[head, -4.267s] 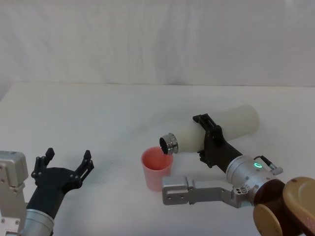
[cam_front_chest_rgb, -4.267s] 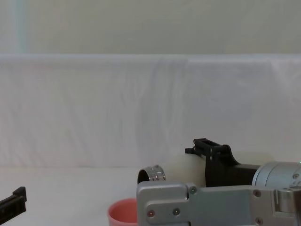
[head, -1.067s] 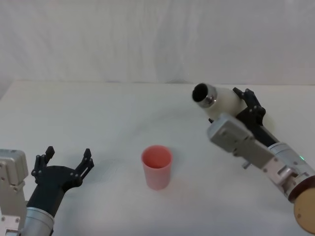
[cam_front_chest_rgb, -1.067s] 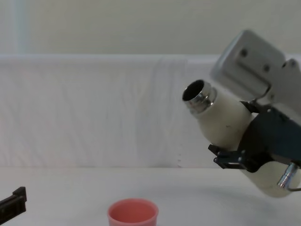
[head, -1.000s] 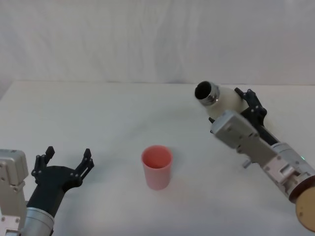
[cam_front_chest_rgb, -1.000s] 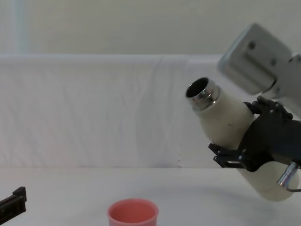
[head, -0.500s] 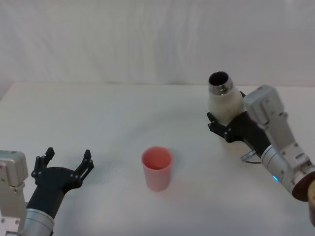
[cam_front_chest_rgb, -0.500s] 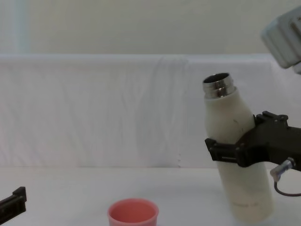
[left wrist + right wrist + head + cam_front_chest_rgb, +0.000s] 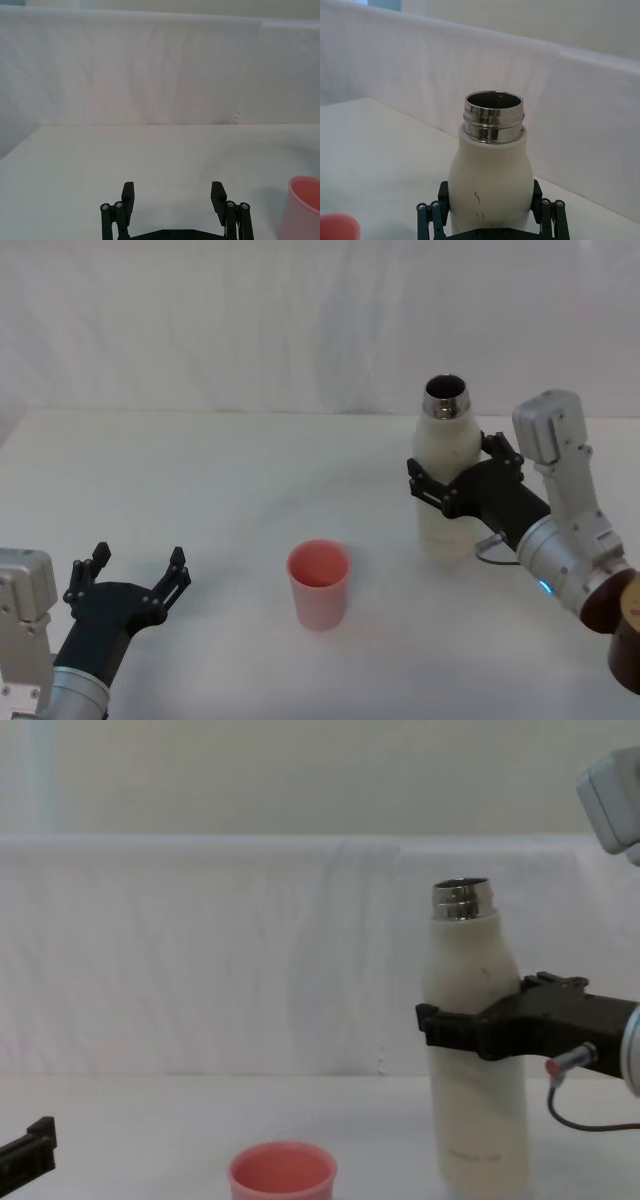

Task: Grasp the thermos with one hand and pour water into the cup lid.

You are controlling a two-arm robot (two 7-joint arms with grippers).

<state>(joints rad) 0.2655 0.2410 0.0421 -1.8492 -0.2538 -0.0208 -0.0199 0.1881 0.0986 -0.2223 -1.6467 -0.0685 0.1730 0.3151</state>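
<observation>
**Thermos held upright again after the pour**

The thermos is held upright just above the table, toward its right side and nearer the far edge, with the open steel neck pointing up. It is pinched around its middle by the right pincer, one finger on each flank, as is also seen in the right wrist view. The grip at mid-height is judged to keep the tall bottle balanced while it is turned and set down. The cup lid is placed near the middle of the table, well apart from the thermos on its left, mouth up, so that liquid can be received from above.

The left pincer is parked by the near left corner with its fingers spread and nothing between them.

Compared with four seconds earlier, the thermos is no longer laid over with its neck at the cup lid's rim. A second ago it was carried tilted in the air; half a second ago it was almost vertical. The cup lid and the left pincer are unmoved.
</observation>
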